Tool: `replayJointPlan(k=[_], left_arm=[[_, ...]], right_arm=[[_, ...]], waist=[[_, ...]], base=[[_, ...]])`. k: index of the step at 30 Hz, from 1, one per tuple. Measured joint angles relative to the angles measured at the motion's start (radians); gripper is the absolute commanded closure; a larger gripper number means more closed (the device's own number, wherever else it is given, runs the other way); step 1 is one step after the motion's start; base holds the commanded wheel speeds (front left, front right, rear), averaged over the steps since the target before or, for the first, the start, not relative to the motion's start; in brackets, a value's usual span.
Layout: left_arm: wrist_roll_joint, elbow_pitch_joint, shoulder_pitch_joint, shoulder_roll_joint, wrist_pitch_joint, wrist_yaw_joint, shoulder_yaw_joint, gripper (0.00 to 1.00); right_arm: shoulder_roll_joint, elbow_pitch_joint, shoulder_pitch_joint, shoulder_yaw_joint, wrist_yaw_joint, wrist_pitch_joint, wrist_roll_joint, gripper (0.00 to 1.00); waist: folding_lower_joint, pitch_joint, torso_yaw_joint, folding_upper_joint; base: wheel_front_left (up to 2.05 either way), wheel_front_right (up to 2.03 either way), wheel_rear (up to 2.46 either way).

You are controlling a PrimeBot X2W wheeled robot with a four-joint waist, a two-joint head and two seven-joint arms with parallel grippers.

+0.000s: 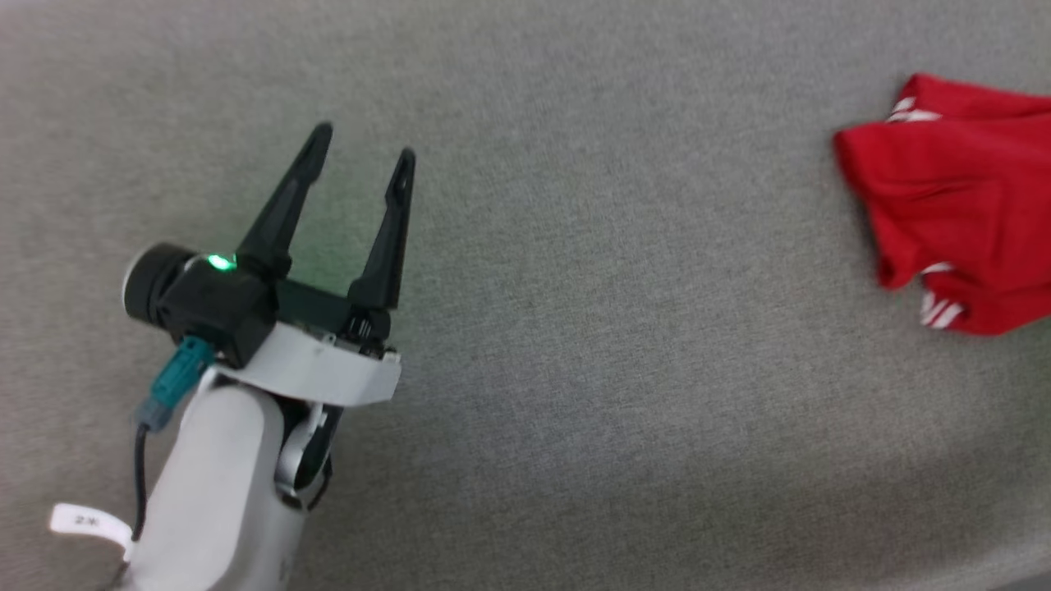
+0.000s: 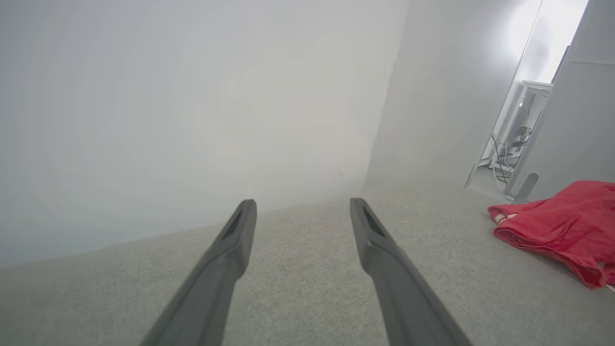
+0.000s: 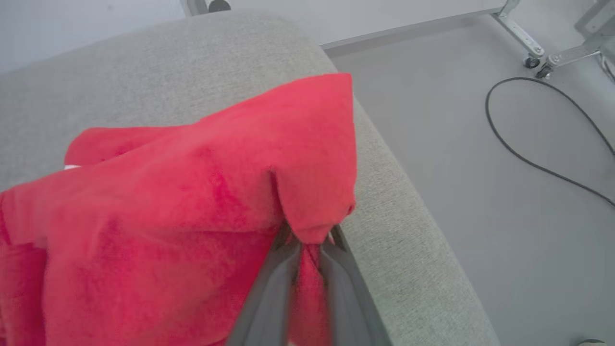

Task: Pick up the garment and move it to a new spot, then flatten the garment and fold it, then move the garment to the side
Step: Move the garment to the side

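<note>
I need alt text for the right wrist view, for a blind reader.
The right gripper is shut on a fold of the red garment, bunched on a grey fabric surface near its rounded edge. A black cable lies on the floor beyond.

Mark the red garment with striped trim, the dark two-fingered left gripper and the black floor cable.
red garment (image 1: 952, 205), head view, middle of its red body.
left gripper (image 1: 365, 139), head view, midway between its fingertips.
black floor cable (image 3: 486, 103), right wrist view, its leftmost bend.
</note>
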Motion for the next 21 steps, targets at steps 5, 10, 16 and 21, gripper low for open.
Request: replayJointPlan(k=[5,10,16,21], left_arm=[[0.012,-0.031,-0.043,0.014,0.000,0.000,-0.021,0.00],[0.030,-0.062,-0.059,0.025,0.000,0.000,-0.025,0.00],[0.035,-0.085,-0.066,0.033,0.000,0.000,-0.017,0.00],[0.048,-0.092,-0.066,0.039,0.000,0.000,-0.019,0.00]], right_arm=[[-0.032,0.092,-0.090,-0.016,0.000,-0.077,-0.070,1.00],[-0.066,0.164,-0.182,0.013,0.000,-0.121,-0.176,1.00],[-0.087,0.255,-0.274,0.041,0.000,-0.158,-0.275,1.00],[-0.070,0.338,-0.311,0.054,0.000,-0.183,-0.298,1.00]], waist=[[0.0000,0.053,-0.006,0.0000],[0.0000,0.088,0.013,0.0000],[0.0000,0.114,0.048,0.0000],[0.0000,0.131,0.067,0.0000]], base=[[0.00,0.00,0.00],[0.00,0.00,0.00],[0.00,0.00,0.00],[0.00,0.00,0.00]])
